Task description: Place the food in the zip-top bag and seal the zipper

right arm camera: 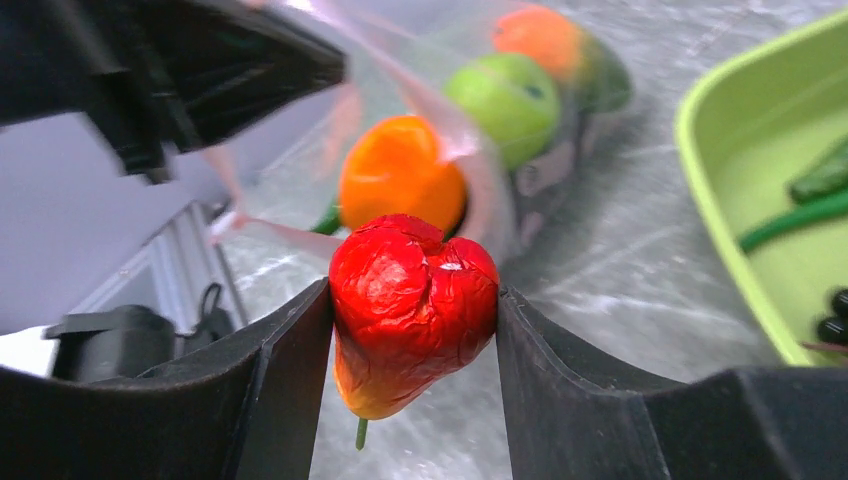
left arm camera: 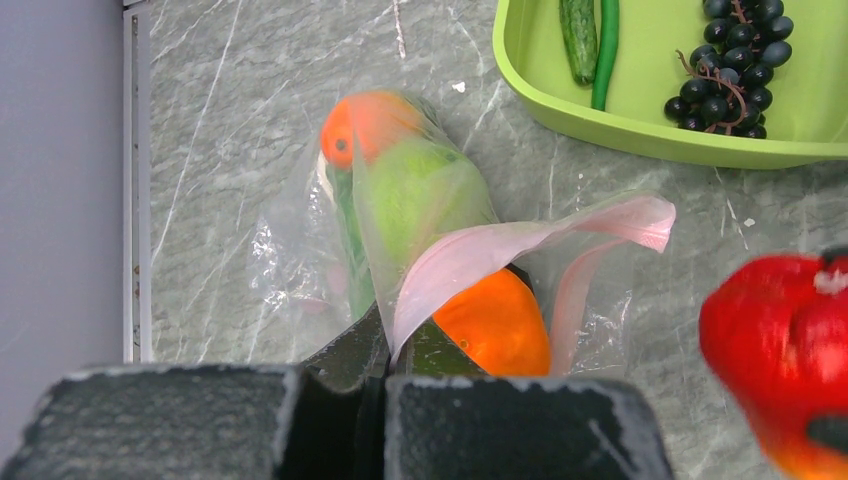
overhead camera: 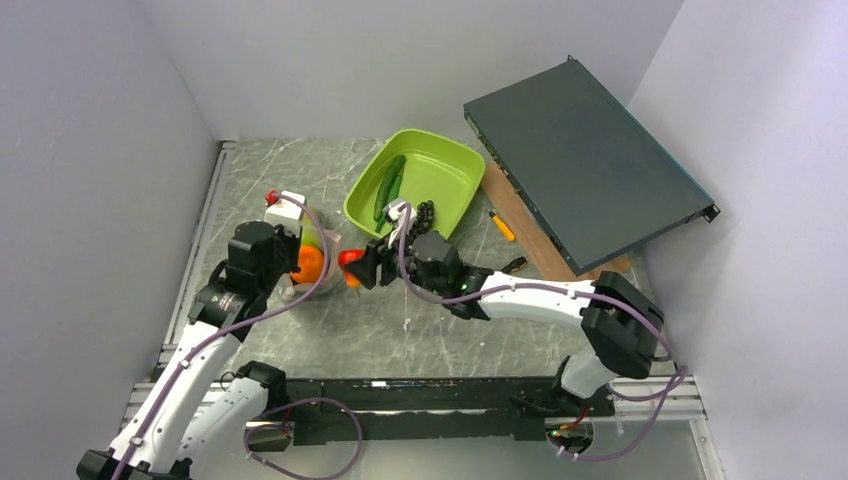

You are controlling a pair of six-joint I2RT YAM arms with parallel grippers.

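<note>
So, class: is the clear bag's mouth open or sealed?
Open. The pink zipper is parted, an orange visible through the gap.

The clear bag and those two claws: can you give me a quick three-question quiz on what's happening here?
1. True or false: the right gripper holds the red pepper.
2. What lies in the green tray? A) cucumber and grapes B) an orange C) a banana
3. Which gripper pinches the pink zipper of the zip-top bag?
Key: 1 true; 2 A; 3 the left gripper.
</note>
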